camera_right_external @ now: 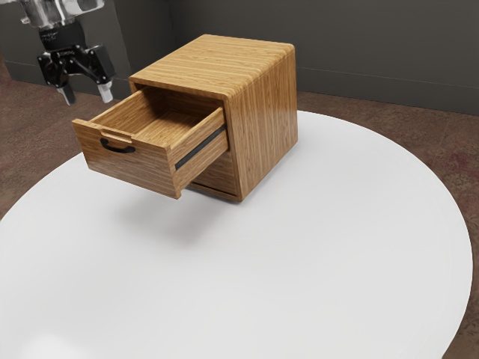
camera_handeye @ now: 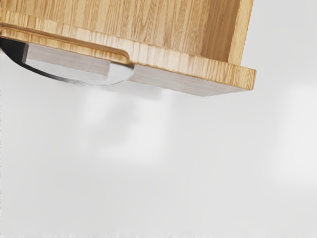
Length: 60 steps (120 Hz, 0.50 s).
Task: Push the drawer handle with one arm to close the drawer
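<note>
And here's the gripper point(camera_right_external: 87, 93), empty w/ fingers wide apart, up high, no contact yet, as the handle point(camera_right_external: 118, 146) lies below it toward the ext. view's right, long axis along the drawer point(camera_right_external: 150, 168) jutting from the cabinet's point(camera_right_external: 262, 112) near side.

Exterior view: taken from above the table's point(camera_right_external: 299, 262) near side, angled down toward the cabinet point(camera_right_external: 263, 127) and far wall point(camera_right_external: 374, 52). Wrist view: taken much closer, from above, directed steeply down. Common to both: front of the drawer point(camera_right_external: 150, 170), handle point(camera_right_external: 120, 149), part of the table.
</note>
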### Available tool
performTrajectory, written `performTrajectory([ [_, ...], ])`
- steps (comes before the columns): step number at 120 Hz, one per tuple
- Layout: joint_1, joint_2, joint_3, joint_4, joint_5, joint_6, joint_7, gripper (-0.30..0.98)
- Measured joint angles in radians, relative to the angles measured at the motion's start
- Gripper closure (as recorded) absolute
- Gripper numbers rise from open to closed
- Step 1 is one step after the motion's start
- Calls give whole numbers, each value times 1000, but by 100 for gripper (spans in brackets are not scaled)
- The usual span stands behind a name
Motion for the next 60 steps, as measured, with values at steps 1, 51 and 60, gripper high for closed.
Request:
performTrajectory([
  [1, 0, -2, 0, -5, 1, 2, 0, 0],
  [51, 15, -609, -97, -842, 112, 235, -5, 27],
  [60, 16, -536, -66, -847, 140, 304, -6, 40],
])
